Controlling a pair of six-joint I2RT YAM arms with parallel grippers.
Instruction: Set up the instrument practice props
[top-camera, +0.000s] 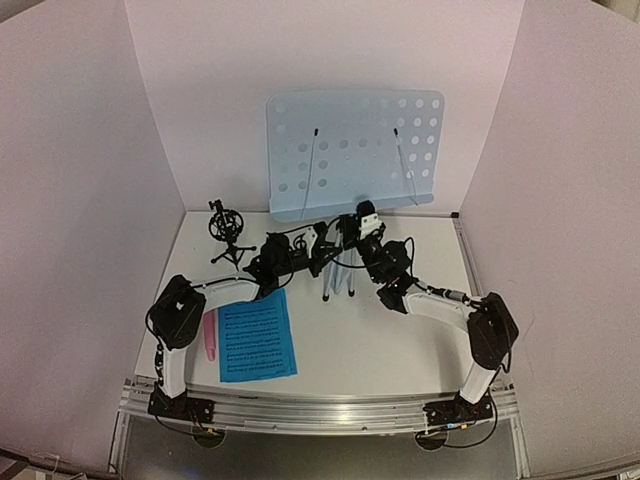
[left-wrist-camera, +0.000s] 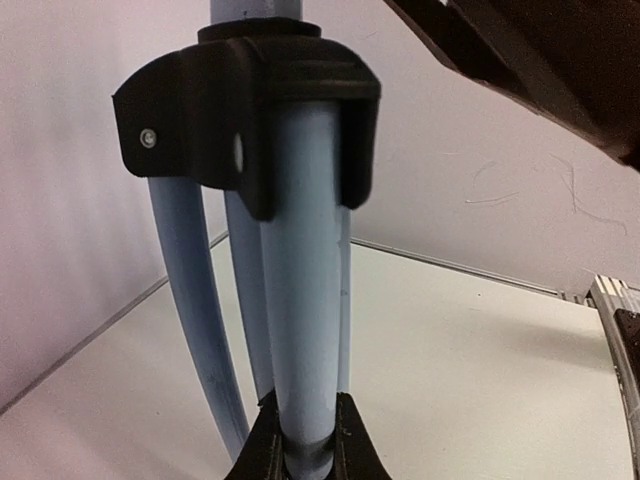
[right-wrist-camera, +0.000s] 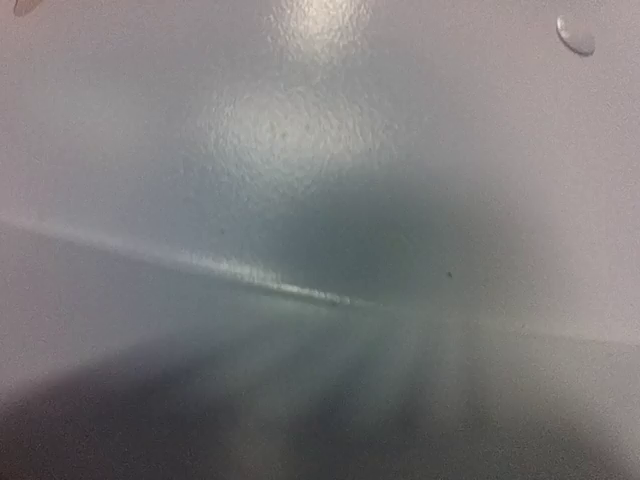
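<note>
The music stand (top-camera: 354, 150) is upright at the back centre of the surface (top-camera: 400, 340). The left fingers (left-wrist-camera: 358, 455) are clenched on its pale-blue tube. The right fingers (top-camera: 364, 215) sit under its desk; I cannot tell whether they are released or clenched. The sheet music (top-camera: 257, 337) lies front left, with the pink microphone (top-camera: 210, 335) just beside it. The black mount (top-camera: 228, 230) stands behind.

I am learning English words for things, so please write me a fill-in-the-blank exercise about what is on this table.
1. The left hand is shut on a tube of the ___.
2. The pink mic lies beside the blue ___.
3. The small tripod mount is ___ in colour.
Missing words: stand; sheet; black.
</note>
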